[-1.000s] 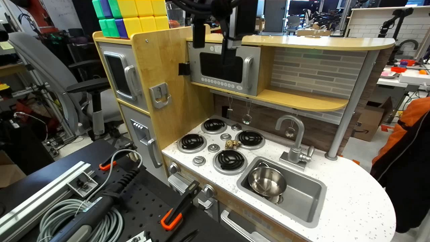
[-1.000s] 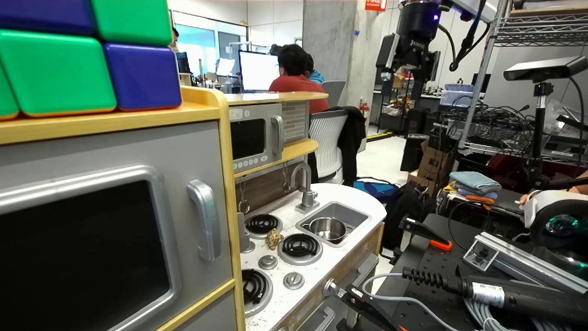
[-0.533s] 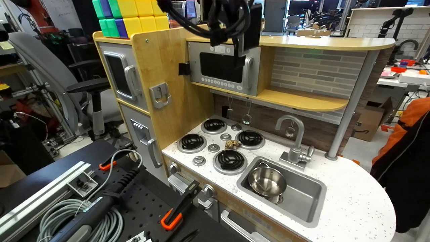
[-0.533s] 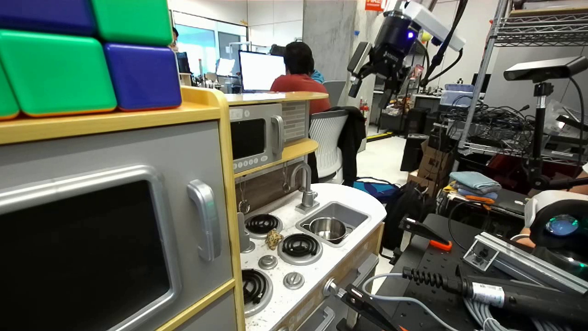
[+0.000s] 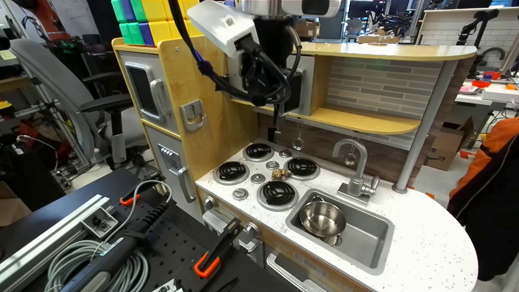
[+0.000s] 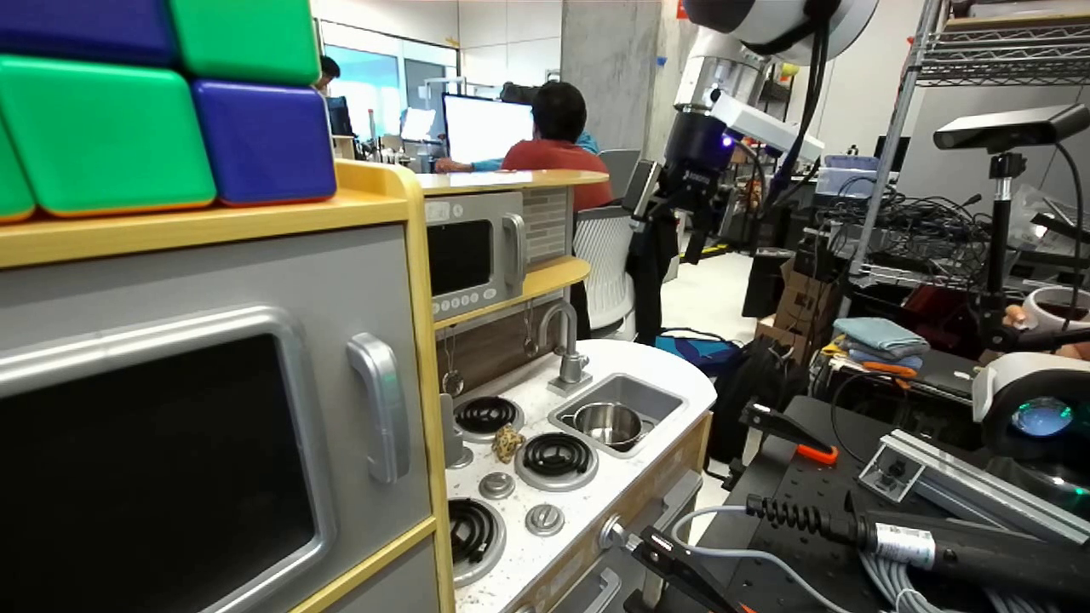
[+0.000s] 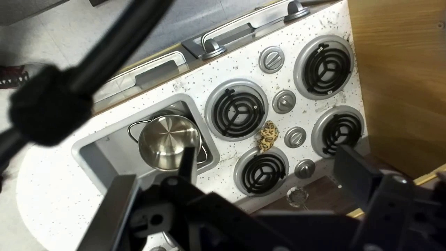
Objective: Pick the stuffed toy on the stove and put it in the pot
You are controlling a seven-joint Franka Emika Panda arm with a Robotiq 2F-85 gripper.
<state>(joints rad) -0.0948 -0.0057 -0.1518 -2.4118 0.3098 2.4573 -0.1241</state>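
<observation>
The stuffed toy (image 7: 267, 136), a small tan lump with dark spots, lies on the white stove (image 7: 228, 153) between two burners, against the rim of one. It also shows in both exterior views (image 5: 279, 174) (image 6: 507, 443). The shiny steel pot (image 5: 323, 219) sits in the grey sink (image 5: 365, 231), and its inside looks empty in the wrist view (image 7: 169, 143). My gripper (image 7: 268, 157) is open and empty, its fingers wide apart. It is well above the counter, pointing down, in an exterior view (image 6: 667, 238). The arm largely hides it in an exterior view (image 5: 277, 117).
A grey faucet (image 5: 359, 174) stands behind the sink. A toy microwave (image 6: 460, 255) and a wooden shelf (image 5: 365, 119) overhang the back of the counter. Utensils (image 5: 298, 142) hang below them. A tall wooden side panel (image 5: 211, 129) borders the stove.
My arm has come down from high above, tilting on the way, and the gripper is now lower and closer to the counter. The toy and pot have not moved.
</observation>
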